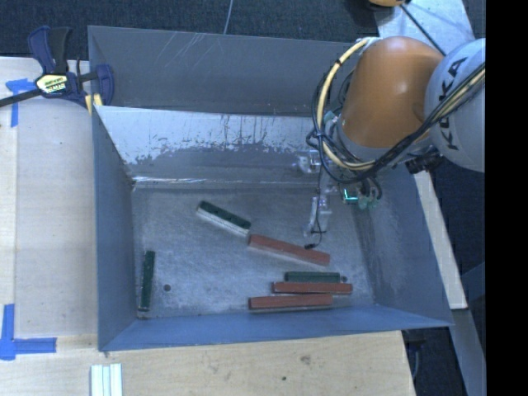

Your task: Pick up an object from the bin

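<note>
Where the camera view looks down from above, a grey metal bin (114, 246) has a few long bars lying on its floor. The arm reaches in from the right. It has a big round orange cover (388, 89) on it, and yellow and black cables (330, 134) loop beside that cover.

Under the cover, the gripper (314, 236) hangs low inside the bin, over the right part of the floor and near the back wall. Its tip is right at the right half of a long flat brown bar (285, 249). I cannot tell if it touches the bar or is just above it. I also cannot tell how far open the gripper is, or if it has hold of anything.

The long flat brown bar lies tilted on the floor, a bit right of the middle. Its left end is just beside a green and white bar (223, 217), which is tilted the same way.

Near the front wall, three bars lie close together: a dark green bar (312, 277), a second brown bar (318, 288) touching it, and a third brown bar (290, 302) in front.

Well apart, by the left wall, a thin dark green bar (147, 279) lies along the wall.
</note>
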Action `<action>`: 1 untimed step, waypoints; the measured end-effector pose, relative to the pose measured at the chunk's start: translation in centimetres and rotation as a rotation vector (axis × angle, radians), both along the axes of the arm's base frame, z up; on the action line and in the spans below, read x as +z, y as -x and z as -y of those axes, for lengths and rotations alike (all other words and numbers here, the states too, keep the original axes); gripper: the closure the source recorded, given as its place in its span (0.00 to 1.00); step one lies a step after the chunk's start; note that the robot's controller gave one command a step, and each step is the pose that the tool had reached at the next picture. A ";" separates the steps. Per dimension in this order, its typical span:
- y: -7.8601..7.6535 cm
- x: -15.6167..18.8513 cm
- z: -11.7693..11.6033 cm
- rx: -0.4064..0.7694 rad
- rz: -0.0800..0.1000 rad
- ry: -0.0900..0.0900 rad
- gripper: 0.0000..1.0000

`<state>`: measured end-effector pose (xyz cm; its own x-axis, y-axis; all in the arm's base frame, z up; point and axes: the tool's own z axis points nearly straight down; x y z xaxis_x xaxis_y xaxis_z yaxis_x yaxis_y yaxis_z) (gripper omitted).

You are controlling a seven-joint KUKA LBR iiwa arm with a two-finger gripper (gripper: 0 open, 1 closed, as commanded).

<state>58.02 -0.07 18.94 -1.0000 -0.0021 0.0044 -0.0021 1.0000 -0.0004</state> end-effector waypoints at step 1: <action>-0.2 0.4 0.0 0.000 0.008 0.000 0.00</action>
